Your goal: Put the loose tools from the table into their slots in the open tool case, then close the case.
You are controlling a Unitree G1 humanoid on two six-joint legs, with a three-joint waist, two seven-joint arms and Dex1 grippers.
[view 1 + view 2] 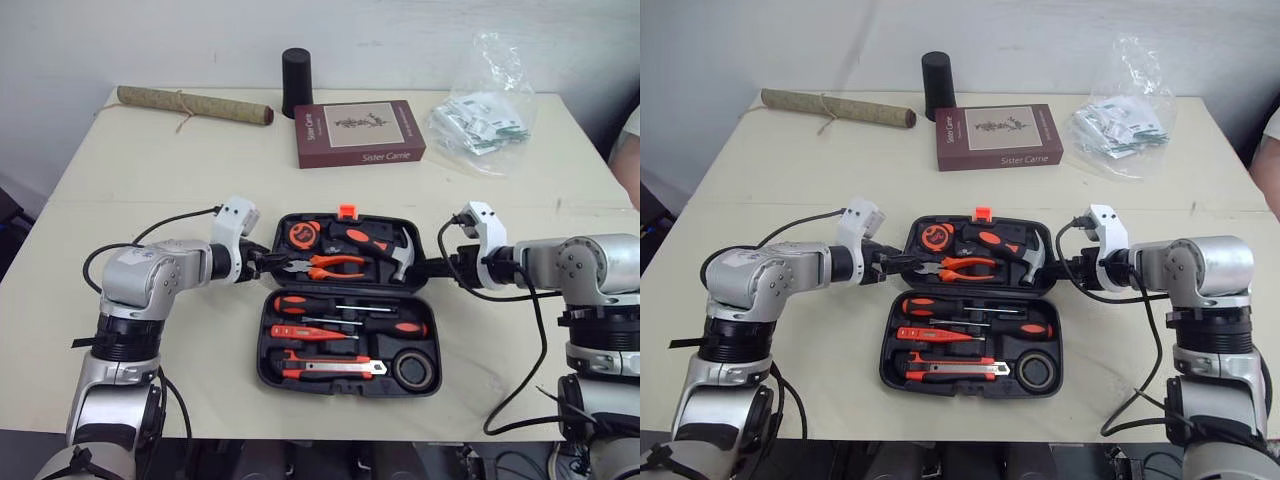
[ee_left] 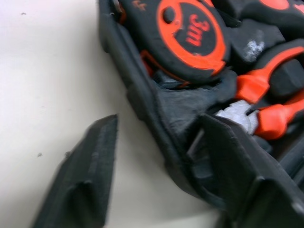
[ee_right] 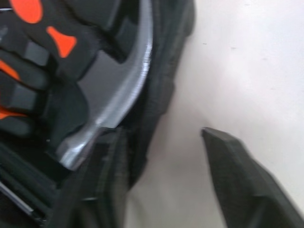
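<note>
Tool case (image 1: 264,345): lying open at the near middle of the table (image 1: 150,180), between the two arms, hinge running crosswise. Holding in the far half a tape measure (image 1: 302,236), orange-handled pliers (image 1: 330,266) and a hammer (image 1: 385,245); in the near half screwdrivers (image 1: 340,305), a utility knife (image 1: 330,368) and a roll of black tape (image 1: 415,370). Seeing no loose tool on the tabletop, so judging the filling part finished and the closing step now in hand.

At the far half's left wall, left gripper (image 1: 268,262): hanging released and straddling that wall, one finger (image 2: 90,180) outside over the tabletop, the other (image 2: 237,161) inside beside the pliers' nose. At the opposite wall, right gripper (image 1: 425,266): likewise spread and grasping nothing, one finger (image 3: 237,166) outside over bare table, the other down by the hammer head.

Next, probably calling for both claws to pinch their walls and swing the far half up and over onto the near half evenly — then pressing down until the orange latch (image 1: 347,211) catches. Worth checking the pliers and hammer for full seating first, or risking a badly seated lid.

Reading "3m" on the tape measure's face in the left wrist view, and "Sister Carrie" on the maroon book (image 1: 360,133) — lying at the table's far side.
</note>
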